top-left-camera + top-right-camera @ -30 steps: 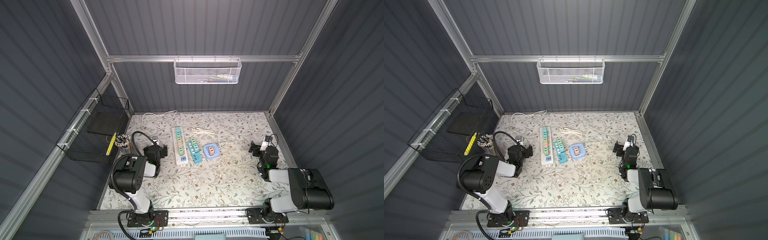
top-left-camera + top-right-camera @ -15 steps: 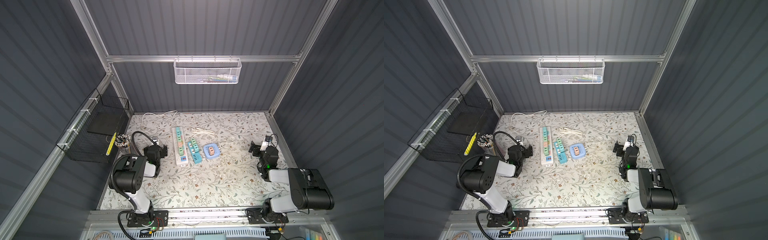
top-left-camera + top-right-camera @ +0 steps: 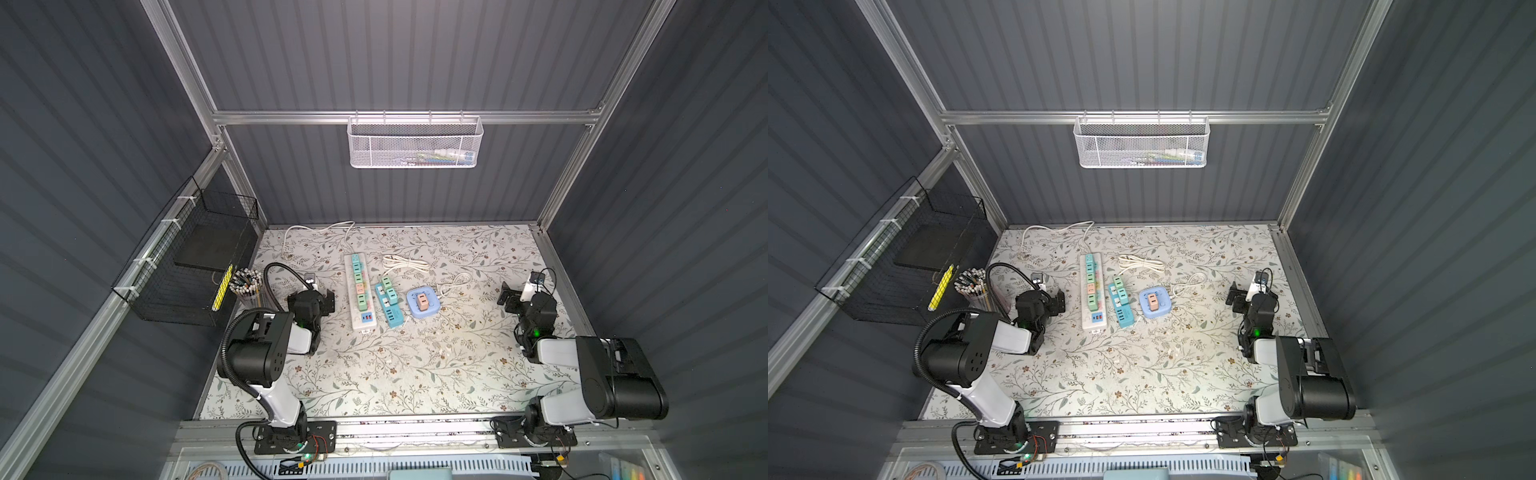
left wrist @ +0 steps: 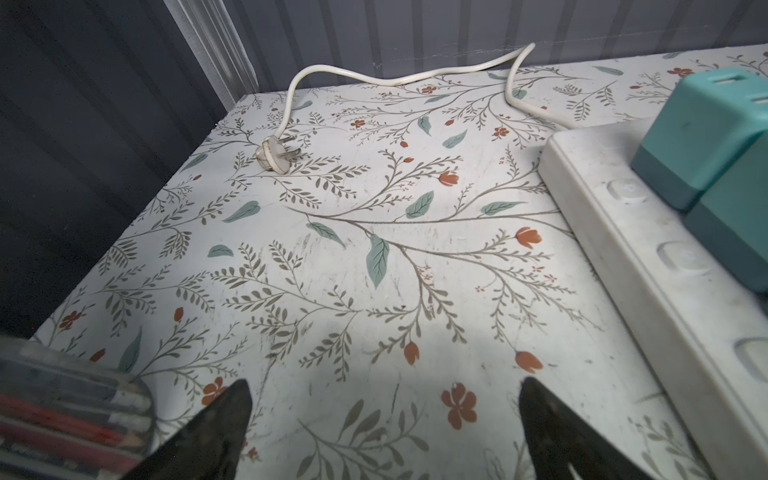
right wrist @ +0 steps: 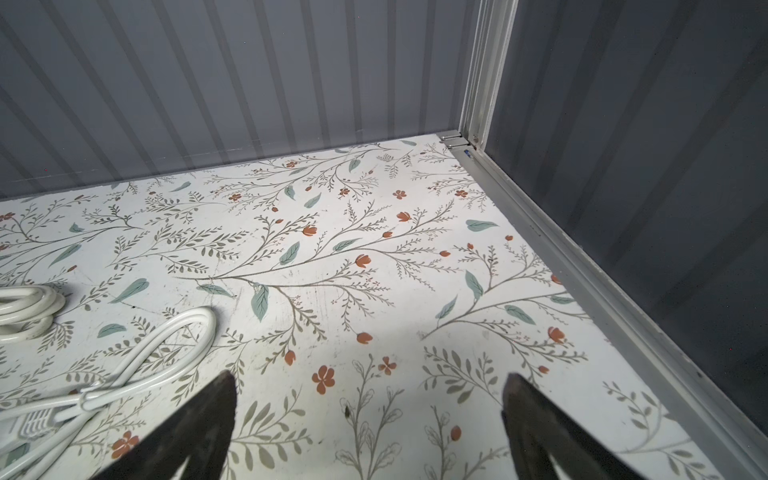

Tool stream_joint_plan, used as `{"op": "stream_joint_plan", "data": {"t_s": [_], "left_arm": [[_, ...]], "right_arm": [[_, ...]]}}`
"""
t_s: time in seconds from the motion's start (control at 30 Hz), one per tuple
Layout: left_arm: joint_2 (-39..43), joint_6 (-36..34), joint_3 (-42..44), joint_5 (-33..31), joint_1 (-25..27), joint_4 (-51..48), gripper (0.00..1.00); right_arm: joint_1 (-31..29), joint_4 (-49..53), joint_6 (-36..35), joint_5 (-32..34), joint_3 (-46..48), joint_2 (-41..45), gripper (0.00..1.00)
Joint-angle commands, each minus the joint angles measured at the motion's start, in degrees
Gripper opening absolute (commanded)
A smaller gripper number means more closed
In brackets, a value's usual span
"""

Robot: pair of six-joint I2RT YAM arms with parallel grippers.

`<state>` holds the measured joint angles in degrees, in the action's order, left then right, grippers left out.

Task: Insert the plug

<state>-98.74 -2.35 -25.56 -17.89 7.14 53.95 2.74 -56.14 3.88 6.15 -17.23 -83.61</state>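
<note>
A white three-pin plug [image 4: 274,156] lies loose on the floral table at the end of the white power strip's cord, near the back left corner [image 3: 286,251]. The white power strip [image 3: 359,293] carries several coloured adapters. A blue strip [image 3: 388,305] and a blue square socket [image 3: 423,303] with a pink adapter lie to its right. My left gripper [image 4: 384,384] stands open and empty low over the table, left of the white strip [image 4: 648,266]. On the right side my right gripper [image 5: 369,376] is open and empty too, near a looped white cable [image 5: 137,365].
A cup of pencils [image 3: 247,282] stands close to the left gripper [image 3: 311,297]. A black wire basket [image 3: 195,266] hangs on the left wall and a white mesh basket [image 3: 415,143] on the back rail. A coiled white cable [image 3: 405,264] lies behind the blue strip.
</note>
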Motion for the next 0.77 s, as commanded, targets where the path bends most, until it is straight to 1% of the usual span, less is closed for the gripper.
{"op": "stream_joint_plan", "data": {"t_s": [0.0, 0.73], "left_arm": [[0.39, 0.70, -0.37, 0.41, -0.19, 0.45, 1.00], [0.39, 0.69, -0.27, 0.59, -0.28, 0.62, 1.00]], "right_arm": [[0.15, -0.99, 0.34, -0.34, -0.73, 0.01, 0.99], [0.12, -0.98, 0.29, -0.28, -0.78, 0.03, 0.99]]}}
